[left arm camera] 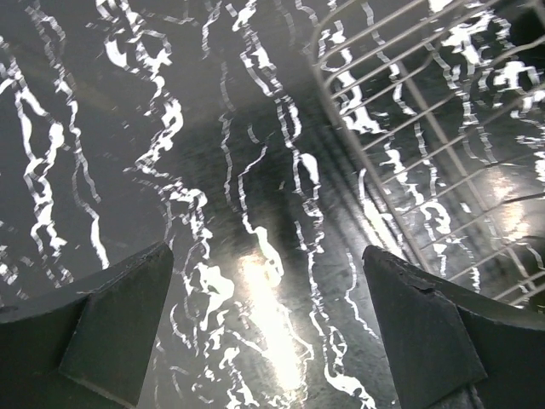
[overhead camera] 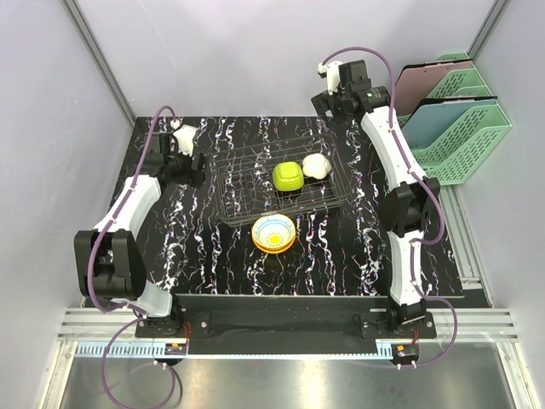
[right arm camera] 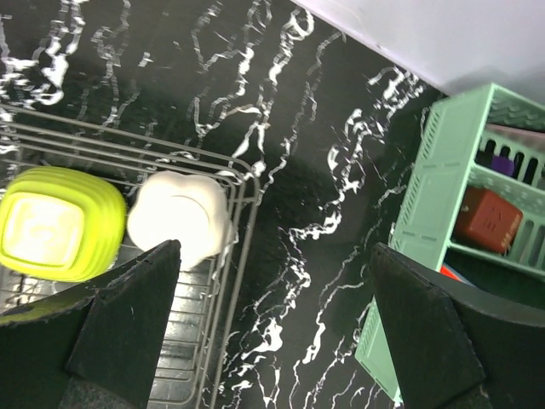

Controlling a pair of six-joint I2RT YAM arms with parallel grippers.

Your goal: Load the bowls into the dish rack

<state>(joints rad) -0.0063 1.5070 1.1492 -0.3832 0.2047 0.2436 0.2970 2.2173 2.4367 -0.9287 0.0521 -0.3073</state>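
Inside dish rack (overhead camera: pixel 243 192): lime green bowl (overhead camera: pixel 288 176), white bowl (overhead camera: pixel 317 165); stacked bowls (overhead camera: pixel 273 233) at its 6 o'clock; left tool (left arm camera: pixel 266 256), right tool (right arm camera: pixel 277 249) wide.

No writing or number is legible anywhere; the ruled strip (overhead camera: pixel 281 349) at six o'clock shows only unreadable ticks.

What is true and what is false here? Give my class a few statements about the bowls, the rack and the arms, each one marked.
1. The lime green bowl sits inside the dish rack. True.
2. The white bowl lies outside the rack. False: it is in the rack, beside the green bowl.
3. The left fingers grip a bowl. False: they are open, with only the table between them.
4. A patterned bowl stands on the table, nearer the arm bases than the rack. True.
5. The right fingers are open. True.
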